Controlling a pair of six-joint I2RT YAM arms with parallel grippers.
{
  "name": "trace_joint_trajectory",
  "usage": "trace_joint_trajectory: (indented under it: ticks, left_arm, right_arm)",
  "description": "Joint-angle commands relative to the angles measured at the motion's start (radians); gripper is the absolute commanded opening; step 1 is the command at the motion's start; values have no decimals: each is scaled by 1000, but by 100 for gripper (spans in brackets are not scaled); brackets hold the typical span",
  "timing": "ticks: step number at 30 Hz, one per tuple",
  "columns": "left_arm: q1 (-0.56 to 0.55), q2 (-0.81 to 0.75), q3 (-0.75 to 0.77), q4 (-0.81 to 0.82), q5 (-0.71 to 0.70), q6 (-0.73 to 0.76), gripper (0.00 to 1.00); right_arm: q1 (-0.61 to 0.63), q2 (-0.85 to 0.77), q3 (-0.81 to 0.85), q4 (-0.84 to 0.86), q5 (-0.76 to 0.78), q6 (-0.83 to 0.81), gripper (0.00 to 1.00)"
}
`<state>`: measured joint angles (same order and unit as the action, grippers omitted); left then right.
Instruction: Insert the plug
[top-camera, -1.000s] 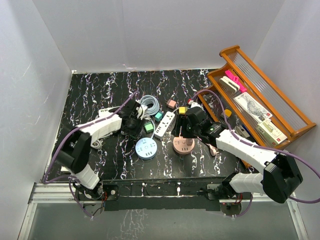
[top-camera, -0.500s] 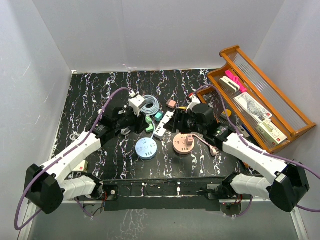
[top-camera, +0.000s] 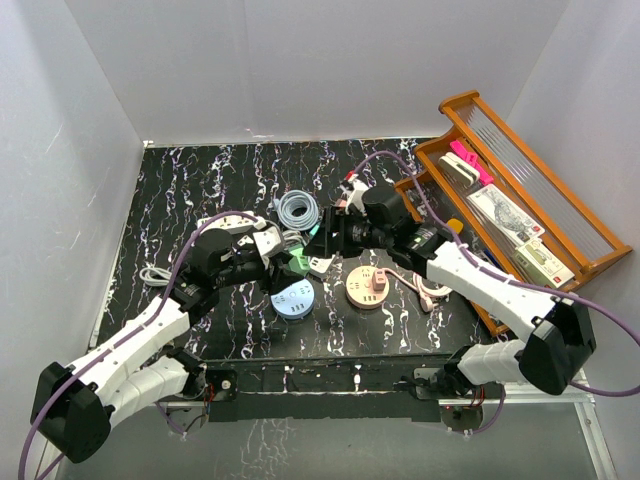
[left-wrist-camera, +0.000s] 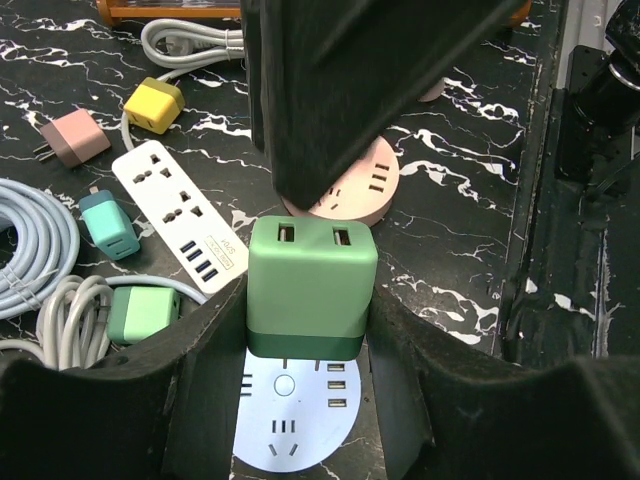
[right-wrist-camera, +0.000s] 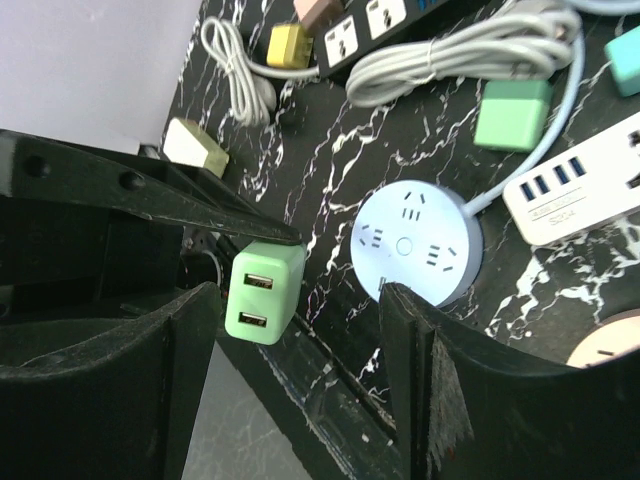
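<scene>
The left gripper (left-wrist-camera: 312, 335) had its fingers (left-wrist-camera: 205, 385) pressed against both sides of the green plug (left-wrist-camera: 312, 285), holding it with its two slots turned back toward the wrist. The plug hung over the blue socket (left-wrist-camera: 295, 425) and hid that disc's upper rim in the left wrist view; I could not tell whether the two touched. The right gripper (right-wrist-camera: 300, 335) stood wide with nothing held between its fingers (right-wrist-camera: 425, 390). Its dark body hung close over the plug, so there was little room above. Just beyond the plug lay the pink socket (left-wrist-camera: 375, 185). To one side were the white strip (left-wrist-camera: 180, 225), a small green adapter (left-wrist-camera: 140, 312) and grey cables (left-wrist-camera: 40, 250), all packed near each other. On the other side a band of bare marble ran to the table's (left-wrist-camera: 450, 230) near edge, and the blue socket sat close to that edge. From above, the far-left stretch of the table lay open, while the wooden rack (top-camera: 520, 200) lined the right side.
</scene>
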<state>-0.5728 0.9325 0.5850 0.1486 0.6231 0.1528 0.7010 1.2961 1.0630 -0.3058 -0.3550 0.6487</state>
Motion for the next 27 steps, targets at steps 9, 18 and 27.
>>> trace_joint_trajectory:
  ticks: [9,18,27]
  left_arm:
    - [-6,-33,-20,39,0,85,35]
    - [-6,-41,-21,39,11,92,36]
    - [-8,-60,-25,40,-11,103,36]
  right_arm:
    - [111,107,108,-19,60,66,52]
    - [129,80,48,33,60,98,38]
    - [134,115,80,-5,84,109,23]
